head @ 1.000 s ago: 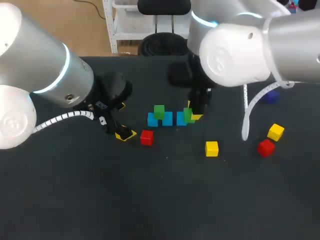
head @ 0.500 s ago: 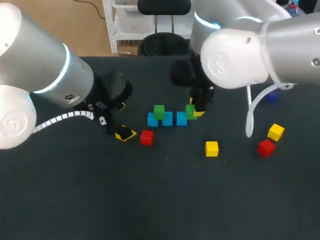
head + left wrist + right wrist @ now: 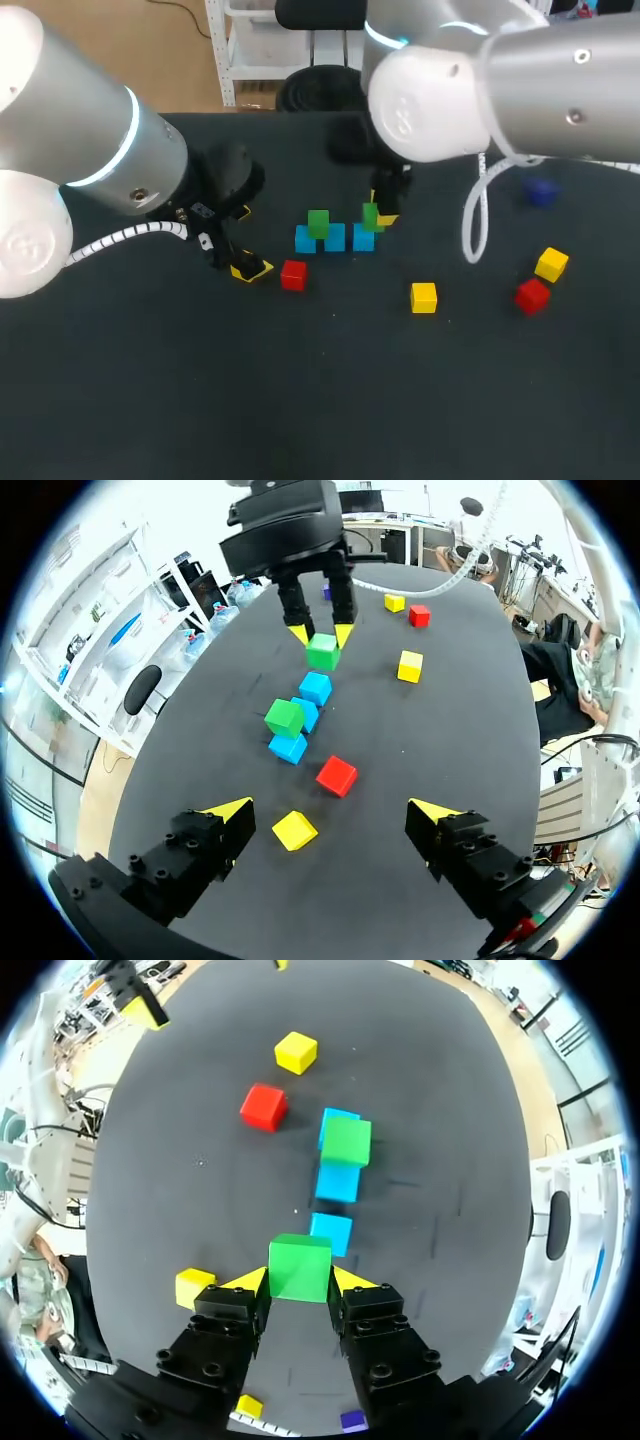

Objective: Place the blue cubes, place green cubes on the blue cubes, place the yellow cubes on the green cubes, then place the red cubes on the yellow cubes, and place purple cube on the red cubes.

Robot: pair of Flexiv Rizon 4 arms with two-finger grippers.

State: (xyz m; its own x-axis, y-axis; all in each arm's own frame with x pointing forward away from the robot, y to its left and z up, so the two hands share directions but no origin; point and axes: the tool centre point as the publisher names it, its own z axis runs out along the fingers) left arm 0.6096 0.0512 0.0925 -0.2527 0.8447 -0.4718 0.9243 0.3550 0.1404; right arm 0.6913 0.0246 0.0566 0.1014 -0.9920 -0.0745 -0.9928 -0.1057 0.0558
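Observation:
Three blue cubes [image 3: 333, 239] lie in a row mid-table, and a green cube [image 3: 318, 222] rests on top toward the row's left end. My right gripper [image 3: 300, 1280] is shut on a second green cube [image 3: 300, 1268], held just above the right-end blue cube [image 3: 363, 240]. Left of the row, my left gripper [image 3: 328, 810] stands open above the table. A yellow cube [image 3: 295, 830] lies on the cloth between its fingers, untouched, with a red cube [image 3: 337, 775] just ahead.
Another yellow cube [image 3: 423, 297] sits in front of the row. A yellow cube [image 3: 551, 264] and a red cube [image 3: 532, 294] lie at the right, with the purple cube [image 3: 541, 192] behind them. The table is covered in dark cloth.
My right gripper has carried the green cube a little to the left, above the right-end blue cube. The left arm has stayed put.

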